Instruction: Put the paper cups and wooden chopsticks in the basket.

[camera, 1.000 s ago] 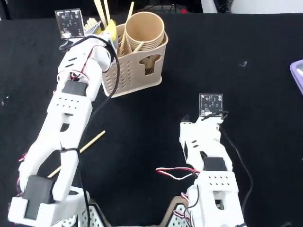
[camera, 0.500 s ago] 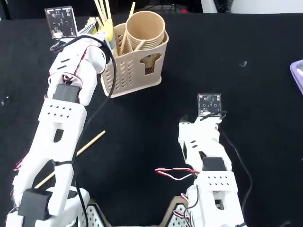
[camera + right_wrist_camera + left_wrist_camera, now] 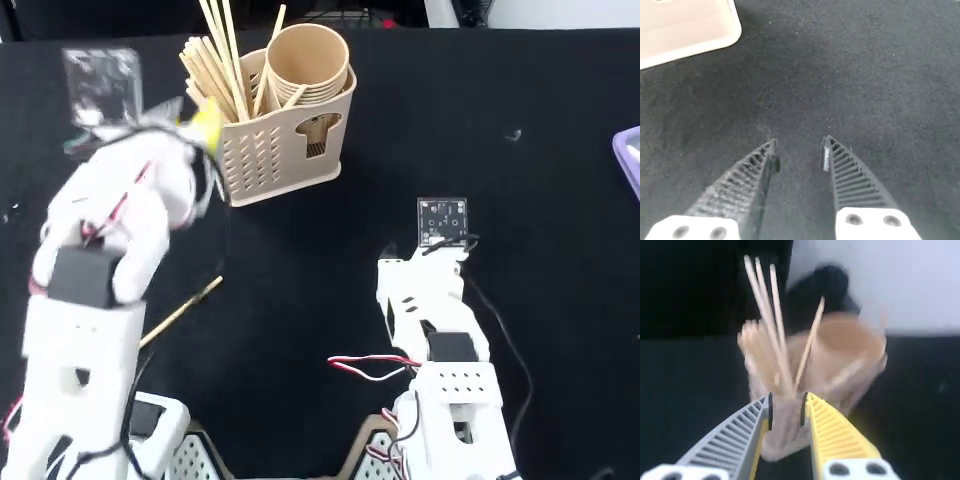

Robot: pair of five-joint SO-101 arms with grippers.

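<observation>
Black cloth covers the table (image 3: 540, 300) on which both arms work.

1. Right arm. The right gripper (image 3: 797, 150) sits nearest the bases, low over bare cloth. Its jaws stand apart and hold nothing. A corner of the basket shows ahead of it, well apart.

2. Remaining item. A single pale wooden chopstick (image 3: 185, 308) lies flat on the cloth beside the left arm, its near end passing under that arm. We see no other loose item on the table.

3. Left arm. The left gripper (image 3: 786, 407) hangs just beside the basket, facing it. Its grey and yellow jaws are slightly apart, with nothing clamped between them.

4. Container. The beige perforated plastic basket (image 3: 300, 150) stands upright at the far side of the table. A stack of brown paper cups (image 3: 305, 60) sits in its right-hand part. A bundle of wooden chopsticks (image 3: 215, 55) leans upright in its left-hand part.

Step in hand: we judge the task nearly complete. The cups and most chopsticks are stowed, and the left gripper is free beside the basket, so the single chopstick is the next target.

Next move: we judge that the left arm must fold back toward its base and bring its jaws down astride the exposed far half of the chopstick. The stick is thin and lies flat, so the jaw tips need to reach the cloth and close across the stick, not along it.
</observation>
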